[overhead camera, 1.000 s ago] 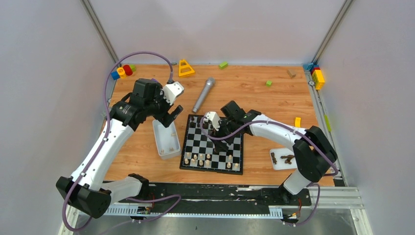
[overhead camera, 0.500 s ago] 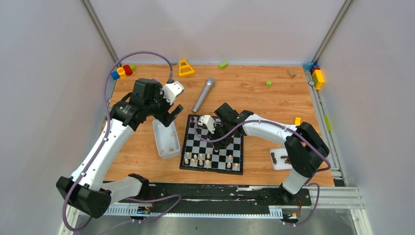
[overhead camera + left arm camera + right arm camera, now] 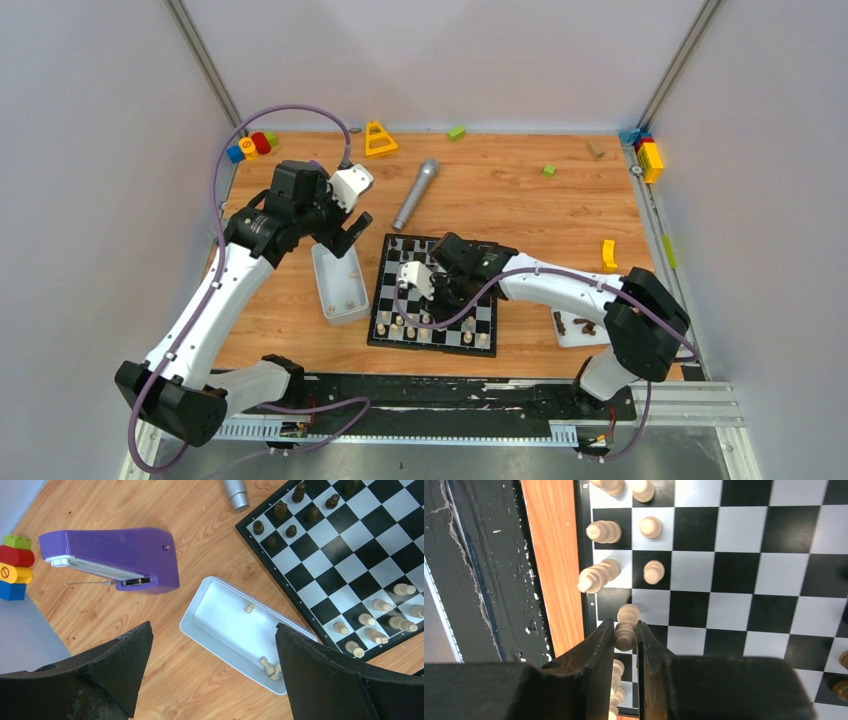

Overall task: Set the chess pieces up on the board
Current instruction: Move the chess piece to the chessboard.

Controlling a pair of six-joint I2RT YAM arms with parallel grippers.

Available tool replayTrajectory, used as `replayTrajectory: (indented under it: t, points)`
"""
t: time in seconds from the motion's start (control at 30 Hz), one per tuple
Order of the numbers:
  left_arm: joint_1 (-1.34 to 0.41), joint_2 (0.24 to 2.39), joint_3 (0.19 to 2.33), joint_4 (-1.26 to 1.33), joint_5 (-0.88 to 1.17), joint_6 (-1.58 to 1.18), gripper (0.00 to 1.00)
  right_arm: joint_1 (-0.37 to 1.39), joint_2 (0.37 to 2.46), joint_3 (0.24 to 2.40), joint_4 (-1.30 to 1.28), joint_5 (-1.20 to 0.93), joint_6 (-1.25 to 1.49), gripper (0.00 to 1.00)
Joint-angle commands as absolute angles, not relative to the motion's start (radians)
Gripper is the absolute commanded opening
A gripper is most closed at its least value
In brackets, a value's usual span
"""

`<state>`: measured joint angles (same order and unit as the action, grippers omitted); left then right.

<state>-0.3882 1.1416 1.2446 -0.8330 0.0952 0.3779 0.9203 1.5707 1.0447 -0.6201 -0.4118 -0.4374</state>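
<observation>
One-handed, clamps pale piece [image 3: 627,616] in right pincer [image 3: 624,627] over near rows of board for placing; holds left pincer [image 3: 212,627] apart above tray [image 3: 225,615].

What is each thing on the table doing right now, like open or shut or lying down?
left hand: open, above the white tray.
right hand: shut on a light chess piece over the board's near rows.
white tray: holding a few loose pieces.
chessboard: flat, only partly set up.
microphone: lying flat.
purple stapler: lying on its side.
small tray: holding dark pieces.
</observation>
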Motion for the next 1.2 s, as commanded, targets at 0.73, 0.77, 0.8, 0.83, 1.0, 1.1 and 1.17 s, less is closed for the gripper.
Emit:
replayTrajectory:
  t: [0.73,0.77,0.8,0.83,1.0,1.1,1.17]
  points:
    - [-0.369,1.105,1.246,-0.815,0.082,0.354,1.00,1.047,1.581,1.010,-0.580,-0.323,-0.473,0.01]
    - [-0.368,1.104,1.246,-0.815,0.081,0.354,1.00,1.047,1.582,1.008,-0.579,-0.325,-0.473,0.01]
    - [-0.368,1.103,1.245,-0.815,0.081,0.354,1.00,1.048,1.583,1.008,-0.579,-0.324,-0.474,0.01]
    - [-0.368,1.102,1.244,-0.815,0.081,0.354,1.00,1.049,1.583,1.008,-0.579,-0.326,-0.474,0.01]
    - [-0.368,1.102,1.241,-0.814,0.081,0.356,1.00,1.052,1.594,1.011,-0.578,-0.315,-0.471,0.03]
    - [-0.368,1.100,1.237,-0.812,0.081,0.357,1.00,1.051,1.596,1.011,-0.577,-0.312,-0.469,0.11]
    - [-0.368,1.098,1.233,-0.812,0.080,0.359,1.00,1.051,1.588,1.011,-0.578,-0.305,-0.468,0.19]
